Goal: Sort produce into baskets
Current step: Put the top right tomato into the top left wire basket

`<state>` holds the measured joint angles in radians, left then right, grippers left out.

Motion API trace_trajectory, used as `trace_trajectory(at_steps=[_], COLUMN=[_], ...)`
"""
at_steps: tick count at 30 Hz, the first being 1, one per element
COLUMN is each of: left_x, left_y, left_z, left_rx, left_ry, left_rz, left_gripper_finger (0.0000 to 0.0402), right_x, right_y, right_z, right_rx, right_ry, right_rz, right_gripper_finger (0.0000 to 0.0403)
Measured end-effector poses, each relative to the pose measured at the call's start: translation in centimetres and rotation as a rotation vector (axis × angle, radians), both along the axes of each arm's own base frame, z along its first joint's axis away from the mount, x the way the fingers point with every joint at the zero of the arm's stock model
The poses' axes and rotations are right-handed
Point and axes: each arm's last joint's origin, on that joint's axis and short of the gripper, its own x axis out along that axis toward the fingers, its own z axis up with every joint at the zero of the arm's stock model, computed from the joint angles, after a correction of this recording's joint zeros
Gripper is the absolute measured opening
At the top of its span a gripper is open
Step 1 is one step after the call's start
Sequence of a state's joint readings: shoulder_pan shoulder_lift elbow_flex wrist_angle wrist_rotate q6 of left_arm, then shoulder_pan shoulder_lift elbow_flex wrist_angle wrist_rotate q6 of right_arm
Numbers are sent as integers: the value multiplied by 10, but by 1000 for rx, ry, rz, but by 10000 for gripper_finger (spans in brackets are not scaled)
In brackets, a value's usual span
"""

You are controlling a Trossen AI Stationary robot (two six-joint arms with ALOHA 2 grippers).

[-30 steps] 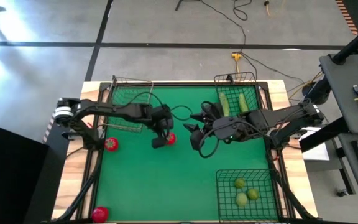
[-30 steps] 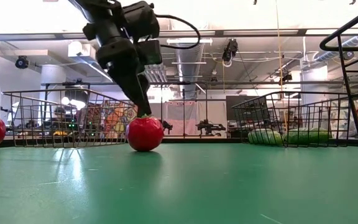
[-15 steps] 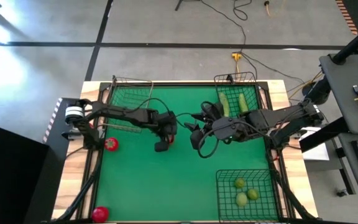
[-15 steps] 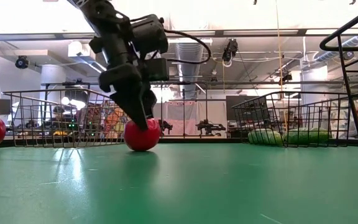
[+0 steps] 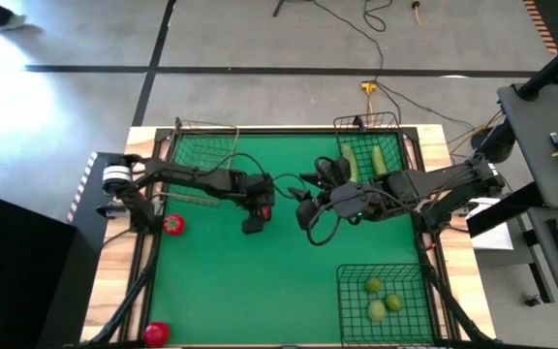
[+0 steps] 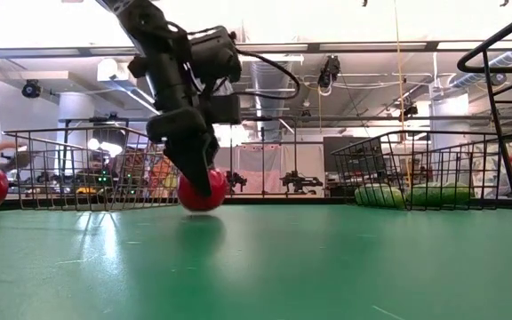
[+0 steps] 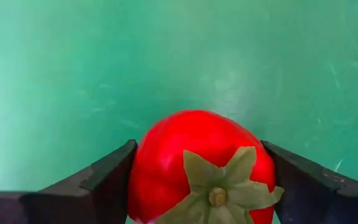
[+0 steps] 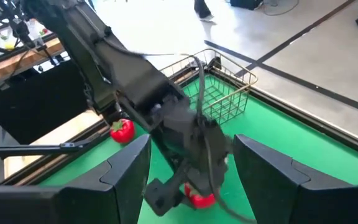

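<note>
Left pincer: the left pincer (image 7: pixel 197 180) sits low on the green mat (image 5: pixel 221 281) near the middle of the worktop, fingers (image 7: pixel 107 177) pressed to both flanks of a tomato (image 7: pixel 201 168), so it is closed on it.
Tomato: on the mat, stem cap towards the wrist camera; whether it is lifted clear I cannot tell.
Handling: looks light, round and smooth-skinned, likely to roll or squirt out; a grip across its widest part, gentle enough not to bruise, seems right.
Right pincer: the right pincer (image 5: pixel 303 206) hovers just beside, fingers spread, holding nothing.
Loose tomatoes: one (image 5: pixel 172 225) at the mat's left edge, another (image 5: pixel 156 333) at the near-left corner.
Far-left basket (image 5: pixel 201 131): appears to hold nothing.
Far-right basket (image 5: pixel 376 121): two cucumbers (image 5: pixel 349 160).
Near-right basket (image 5: pixel 352 281): three limes (image 5: pixel 377 310).
</note>
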<state>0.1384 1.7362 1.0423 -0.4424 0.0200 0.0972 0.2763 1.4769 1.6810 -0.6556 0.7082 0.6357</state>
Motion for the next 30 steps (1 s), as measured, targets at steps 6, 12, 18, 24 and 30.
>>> trace_trajectory(at_steps=[6, 12, 18, 24, 30], left_x=[-28, -91, -153, -193, -201], left_y=[2, 20, 53, 99, 123], left_z=[69, 143, 160, 123, 108], left_rx=[96, 243, 366, 349, 278], left_ry=[-174, -381, -306, -83, 37], left_rz=[79, 330, 624, 804, 754], left_gripper_finger=[280, 278, 278, 277, 278], right_x=[-3, -4, 0, 9, 16], right_y=[-1, -8, -21, -42, -47], right_z=[3, 5, 4, -1, -7], right_rx=[2, -29, -35, -35, -30], right_ry=[-8, -21, -13, 0, 11], right_rz=[0, -67, -108, -167, -178], right_gripper_finger=[219, 219, 219, 219, 219])
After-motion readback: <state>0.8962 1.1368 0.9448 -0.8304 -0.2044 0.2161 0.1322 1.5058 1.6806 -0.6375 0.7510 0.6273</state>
